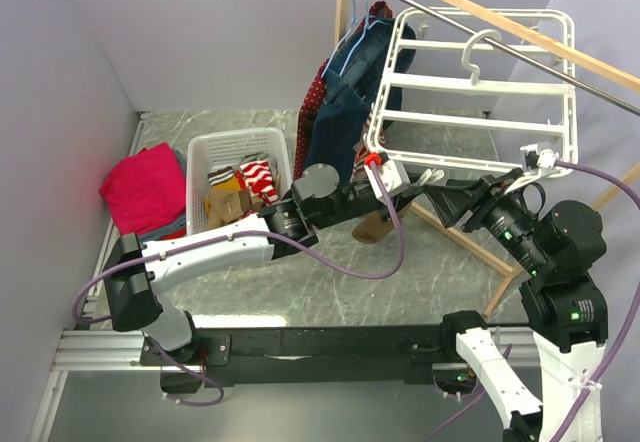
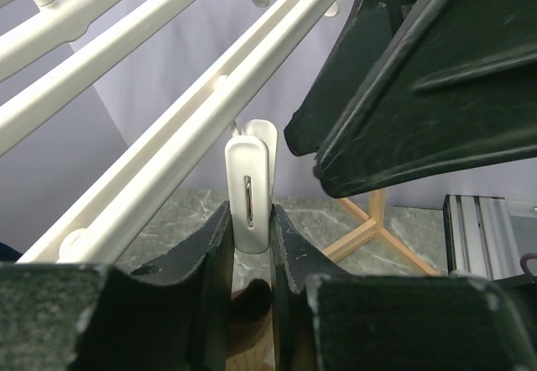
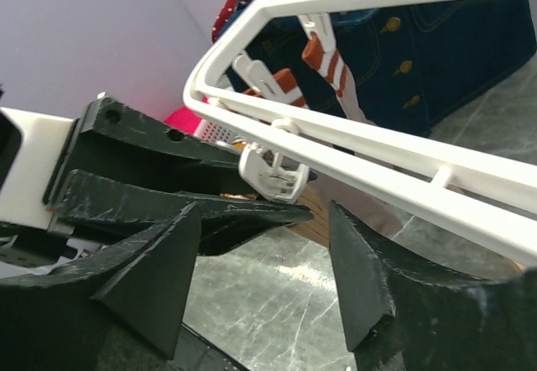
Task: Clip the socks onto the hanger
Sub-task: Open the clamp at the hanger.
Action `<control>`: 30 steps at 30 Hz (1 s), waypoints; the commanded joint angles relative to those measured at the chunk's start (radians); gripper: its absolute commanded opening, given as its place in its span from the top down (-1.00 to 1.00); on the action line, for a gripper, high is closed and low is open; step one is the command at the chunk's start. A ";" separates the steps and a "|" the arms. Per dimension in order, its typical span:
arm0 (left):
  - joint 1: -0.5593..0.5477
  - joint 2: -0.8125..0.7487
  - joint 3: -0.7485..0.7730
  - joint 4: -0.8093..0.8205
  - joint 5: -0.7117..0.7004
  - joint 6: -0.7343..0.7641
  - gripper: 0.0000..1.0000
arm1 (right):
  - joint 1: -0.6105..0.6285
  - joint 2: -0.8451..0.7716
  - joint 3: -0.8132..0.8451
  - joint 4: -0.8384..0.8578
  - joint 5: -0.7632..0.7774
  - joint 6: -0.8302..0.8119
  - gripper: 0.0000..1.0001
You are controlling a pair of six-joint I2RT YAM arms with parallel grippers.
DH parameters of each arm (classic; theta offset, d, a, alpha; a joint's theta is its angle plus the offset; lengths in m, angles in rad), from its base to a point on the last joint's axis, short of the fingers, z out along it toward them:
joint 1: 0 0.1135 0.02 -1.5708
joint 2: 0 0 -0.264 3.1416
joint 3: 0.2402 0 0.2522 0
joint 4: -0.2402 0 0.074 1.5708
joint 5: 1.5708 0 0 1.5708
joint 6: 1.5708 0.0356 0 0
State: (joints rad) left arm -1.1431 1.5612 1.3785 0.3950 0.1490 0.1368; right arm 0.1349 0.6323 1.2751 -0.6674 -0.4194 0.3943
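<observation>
The white hanger (image 1: 480,82) hangs from a metal rod, its lower edge near both grippers. My left gripper (image 1: 410,184) reaches up to that edge and, in the left wrist view, is shut (image 2: 250,237) on a dangling white clip (image 2: 249,190), one finger on each side. A brown sock (image 1: 375,227) hangs from the hanger and shows between the fingers (image 2: 247,304). My right gripper (image 1: 442,200) is open and empty (image 3: 265,211), facing the same clip (image 3: 273,174) from the right. More socks (image 1: 240,187) lie in the white basket (image 1: 205,152).
A navy garment (image 1: 340,92) hangs on a light-blue hanger left of the frame. A folded pink cloth (image 1: 145,187) lies at the far left. The rack's wooden foot (image 1: 470,247) crosses the table under the right gripper.
</observation>
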 commanded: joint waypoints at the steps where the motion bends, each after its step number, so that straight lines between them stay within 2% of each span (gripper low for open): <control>1: -0.006 -0.027 0.033 0.019 0.004 -0.002 0.84 | 0.003 -0.005 0.040 0.018 -0.039 -0.026 -0.41; 4: -0.006 -0.026 0.036 0.018 0.003 -0.006 0.84 | 0.005 0.004 0.033 0.045 -0.021 -0.008 -0.47; 9: -0.007 -0.015 0.045 0.004 -0.006 -0.022 0.85 | 0.005 0.035 0.059 0.055 0.045 0.029 -0.47; 20: -0.044 0.007 0.083 -0.041 -0.078 0.017 0.87 | 0.005 0.067 0.053 0.072 0.041 0.032 -0.16; 30: -0.066 0.034 0.120 -0.093 -0.118 0.040 0.89 | 0.006 0.067 0.059 0.077 0.053 0.011 -0.10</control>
State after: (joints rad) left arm -1.1912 1.5852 1.4483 0.3233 0.0528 0.1543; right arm 0.1352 0.6926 1.3106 -0.6392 -0.3820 0.4240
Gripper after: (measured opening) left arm 0.242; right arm 0.557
